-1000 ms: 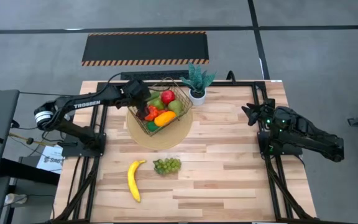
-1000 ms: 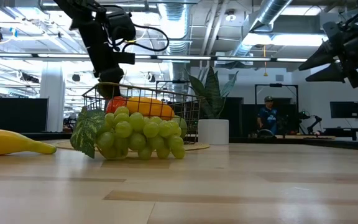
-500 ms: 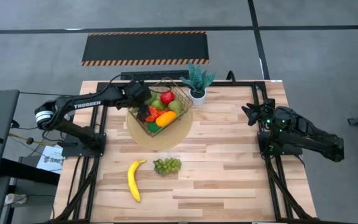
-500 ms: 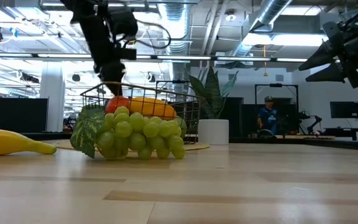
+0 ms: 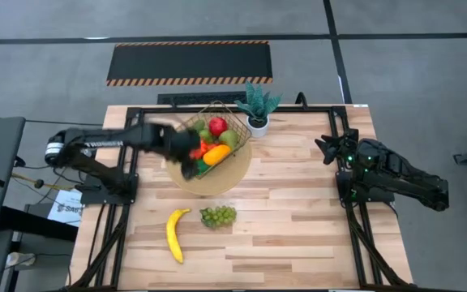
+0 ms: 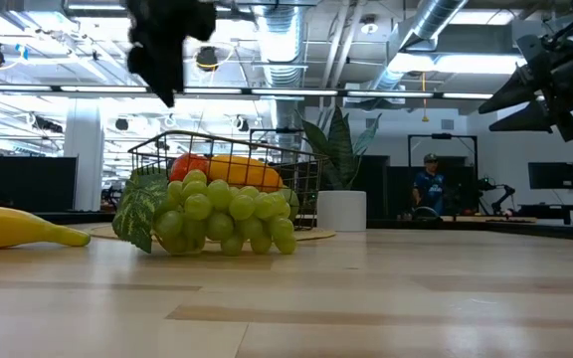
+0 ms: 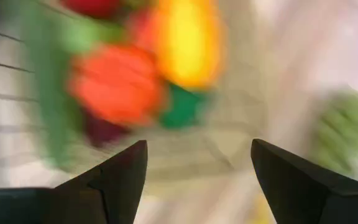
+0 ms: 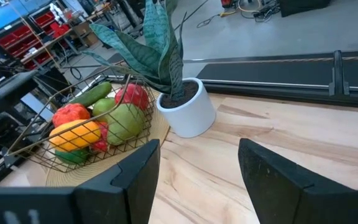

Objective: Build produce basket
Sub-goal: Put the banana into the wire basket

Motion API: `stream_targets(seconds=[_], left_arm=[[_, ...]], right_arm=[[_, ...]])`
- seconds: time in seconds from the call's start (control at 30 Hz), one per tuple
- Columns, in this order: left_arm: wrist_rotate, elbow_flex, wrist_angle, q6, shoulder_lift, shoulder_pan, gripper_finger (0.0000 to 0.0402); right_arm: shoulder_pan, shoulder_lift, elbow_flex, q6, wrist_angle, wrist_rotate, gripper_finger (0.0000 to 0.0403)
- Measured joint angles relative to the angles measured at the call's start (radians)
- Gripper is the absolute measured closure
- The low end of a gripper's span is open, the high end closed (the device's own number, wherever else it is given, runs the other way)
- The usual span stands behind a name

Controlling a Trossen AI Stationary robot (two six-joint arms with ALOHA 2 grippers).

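While the left hand (image 5: 186, 154) hangs over the near-left corner of the basket (image 5: 235, 126), its fingers (image 7: 114, 180) are spread wide and hold nothing — the wrist view is motion-blurred. The basket sits on a round mat (image 5: 217, 180) at the back of the worktop (image 5: 298, 219), just beside a potted plant (image 5: 257, 105). Inside it: a red apple (image 5: 218, 125), a mango (image 5: 214, 153), a pear (image 5: 229, 139), a cucumber (image 8: 95, 94) and more pieces. Two items lie out on the worktop, well in front of the basket — a banana (image 5: 173, 234) and green grapes (image 5: 217, 215), near each other. The right hand (image 5: 327, 148) is parked at the right edge, fingers (image 8: 272, 183) spread, empty.
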Motion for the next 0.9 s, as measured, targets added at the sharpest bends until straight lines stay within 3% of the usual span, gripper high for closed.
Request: stream_targets(seconds=[0.17,0.37,0.5,0.63,0.9], left_arm=[[0.002,-0.054,0.028,-0.278,0.012,-0.288,0.0132],[-0.179,-0.141,0.056,-0.966,0.01,-0.602,0.0132],[-0.207,-0.191,0.069,-1.311,0.028,-0.754,0.0132],[-0.167,-0.214,0.067,-1.479,0.092,-0.842,0.0132],[-0.093,-0.214,0.086,-1.573,0.272,-0.868,0.0132]], right_arm=[[0.0,0.0,0.0,0.0,0.0,0.0,0.0163],[0.0,0.0,0.0,0.0,-0.003,0.0,0.0163],[0.0,0.0,0.0,0.0,-0.003,-0.001,0.0163],[0.0,0.0,0.0,0.0,-0.004,-0.001,0.0163],[0.0,0.0,0.0,-0.001,-0.003,-0.001,0.0163]])
